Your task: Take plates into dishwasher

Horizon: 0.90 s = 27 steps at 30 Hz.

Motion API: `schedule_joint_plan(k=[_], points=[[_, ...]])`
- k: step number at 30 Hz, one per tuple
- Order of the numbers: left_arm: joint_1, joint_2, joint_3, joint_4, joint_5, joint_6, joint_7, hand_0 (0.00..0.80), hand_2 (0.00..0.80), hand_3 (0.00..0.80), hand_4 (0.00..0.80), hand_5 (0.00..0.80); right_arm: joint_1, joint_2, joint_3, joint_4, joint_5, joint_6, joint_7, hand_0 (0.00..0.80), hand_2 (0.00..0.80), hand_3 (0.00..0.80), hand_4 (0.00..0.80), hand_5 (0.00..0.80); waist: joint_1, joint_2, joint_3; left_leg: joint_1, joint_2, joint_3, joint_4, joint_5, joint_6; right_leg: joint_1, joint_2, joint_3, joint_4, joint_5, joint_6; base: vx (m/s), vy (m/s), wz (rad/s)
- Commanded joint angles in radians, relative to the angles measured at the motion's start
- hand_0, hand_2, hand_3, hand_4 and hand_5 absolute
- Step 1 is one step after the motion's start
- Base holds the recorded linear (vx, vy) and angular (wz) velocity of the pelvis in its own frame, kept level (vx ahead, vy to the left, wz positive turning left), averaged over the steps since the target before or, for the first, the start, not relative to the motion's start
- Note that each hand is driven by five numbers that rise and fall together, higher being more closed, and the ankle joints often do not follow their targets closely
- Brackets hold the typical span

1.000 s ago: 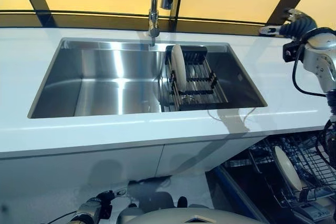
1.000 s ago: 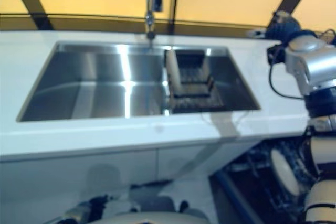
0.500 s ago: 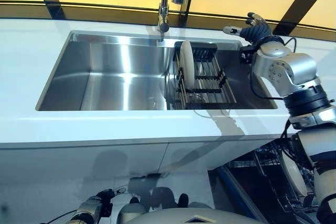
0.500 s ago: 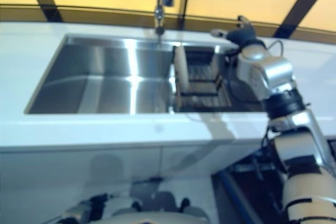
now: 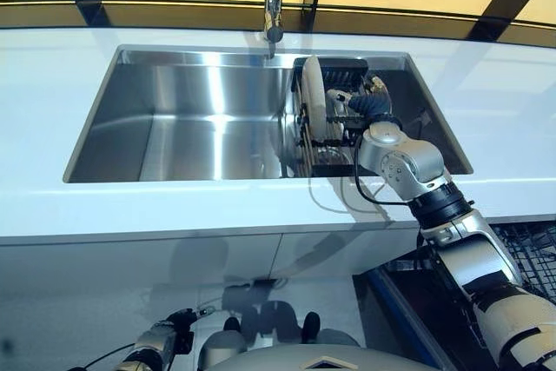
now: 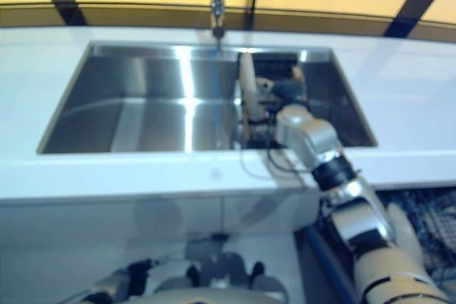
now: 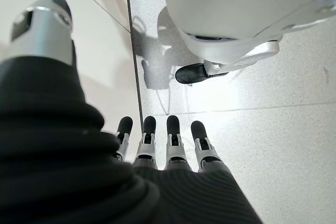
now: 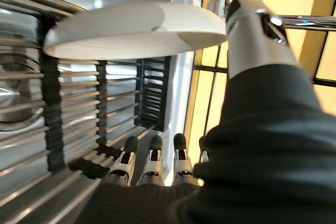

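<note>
Right hand spread over rack, beside upright plate

Right hand sits inside the sink over the dark slatted dish rack, fingers straight and relaxed, thumb stuck out apart from them, nothing held. White round plate stands on edge in the rack's left end, just beside the hand; wrist view has the thumb tip near the plate's rim, contact not clear. Right arm comes in from lower right, elbow bent, silver forearm crossing the front edge of the white countertop, dark ribbed wrist angled down into the rack.

Rack sits just right of the middle of the rectangular stainless steel sink. Chrome faucet rises behind the sink at mid-length.

Wire dishwasher basket shows at lower right, below the counter; a second white plate stands in it, seen in the right eye view.

Left hand hangs low by the grey speckled floor, fingers straight, side by side, empty.
</note>
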Motion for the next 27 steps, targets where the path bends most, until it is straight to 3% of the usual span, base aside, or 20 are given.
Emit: schedule_joint_plan(k=[1,12,20,27], points=[[-0.058,0.006,-0.076,0.038,-0.023,-0.011,0.006,0.000,0.000,0.000,0.000,0.000,-0.028,-0.011,0.012,-0.008,-0.042,-0.058,0.012,0.000,0.000,0.000,0.000,0.000,0.041,0.007,-0.034,-0.009,-0.027,0.001,0.034,-0.067,0.049,-0.037,-0.040,0.026,0.112,-0.062,0.083,0.000,0.000,0.00],[-0.045,0.005,-0.085,0.042,-0.012,-0.023,0.006,0.000,0.000,0.000,0.000,0.000,-0.029,-0.017,0.031,-0.012,-0.046,-0.031,0.046,0.000,0.000,0.000,0.000,0.000,0.046,0.005,-0.031,-0.011,-0.025,-0.001,0.035,-0.065,0.044,-0.036,-0.039,0.023,0.112,-0.063,0.082,0.002,0.000,0.00],[-0.038,0.008,-0.088,0.035,-0.014,-0.018,0.008,0.000,0.000,0.000,0.000,0.000,-0.068,-0.053,0.057,0.003,-0.128,0.074,0.143,0.000,0.000,0.000,0.000,0.000,0.054,-0.001,-0.031,-0.015,-0.025,-0.007,0.036,-0.062,0.041,-0.036,-0.039,0.016,0.113,-0.064,0.081,0.012,0.001,0.02],[-0.030,0.025,-0.097,0.034,-0.011,-0.004,0.010,0.000,0.000,0.000,0.000,0.000,-0.154,-0.127,0.078,0.121,-0.180,0.156,0.259,0.000,0.000,0.000,0.000,0.000,0.080,-0.026,-0.029,-0.015,-0.020,-0.020,0.033,-0.060,0.039,-0.032,-0.042,-0.007,0.117,-0.061,0.084,0.051,-0.008,0.06]])
